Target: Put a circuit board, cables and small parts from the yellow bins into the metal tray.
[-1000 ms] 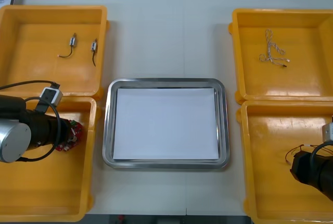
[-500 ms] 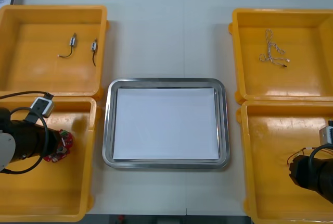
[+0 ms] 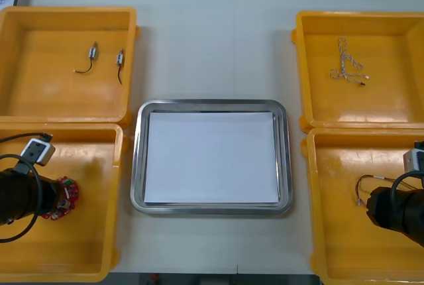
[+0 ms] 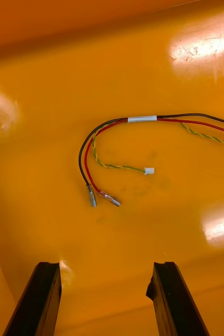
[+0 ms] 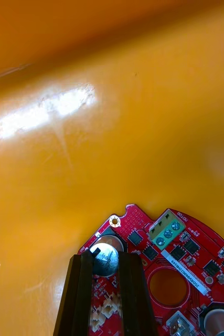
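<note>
Red round circuit board [image 5: 193,254] nipped by left gripper [image 5: 105,258], right gripper [image 4: 104,270] splayed

The yellow bins [image 3: 66,12] are glossy smooth plastic, the metal tray [image 3: 211,103] shiny-rimmed and matt white inside.

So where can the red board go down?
The metal tray is bare across its white inside. The table strip beyond it, between the far bins, is bare too. Mostly bare: the left near bin, where the left gripper grips the circuit board, and the right near bin, with cable and open right gripper.
</note>
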Controlling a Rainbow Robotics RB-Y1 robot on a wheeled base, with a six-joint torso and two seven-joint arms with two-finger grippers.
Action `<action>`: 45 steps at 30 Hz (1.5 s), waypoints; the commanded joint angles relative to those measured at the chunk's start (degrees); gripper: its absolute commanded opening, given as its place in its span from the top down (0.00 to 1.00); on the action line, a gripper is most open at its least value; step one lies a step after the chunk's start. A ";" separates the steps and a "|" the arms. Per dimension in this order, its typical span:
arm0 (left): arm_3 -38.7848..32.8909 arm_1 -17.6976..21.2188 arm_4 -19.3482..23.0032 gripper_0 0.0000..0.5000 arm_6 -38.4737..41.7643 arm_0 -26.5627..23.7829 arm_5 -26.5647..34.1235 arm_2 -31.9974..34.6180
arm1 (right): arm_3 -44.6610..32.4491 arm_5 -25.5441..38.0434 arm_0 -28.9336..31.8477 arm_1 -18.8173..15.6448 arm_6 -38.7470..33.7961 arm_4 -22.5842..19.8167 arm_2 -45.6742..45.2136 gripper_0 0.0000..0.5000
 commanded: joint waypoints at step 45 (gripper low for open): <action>-7.95 1.95 5.88 0.05 -7.61 -3.13 15.72 11.92 | 23.07 15.89 -28.96 0.89 -54.93 -4.30 -8.81 0.00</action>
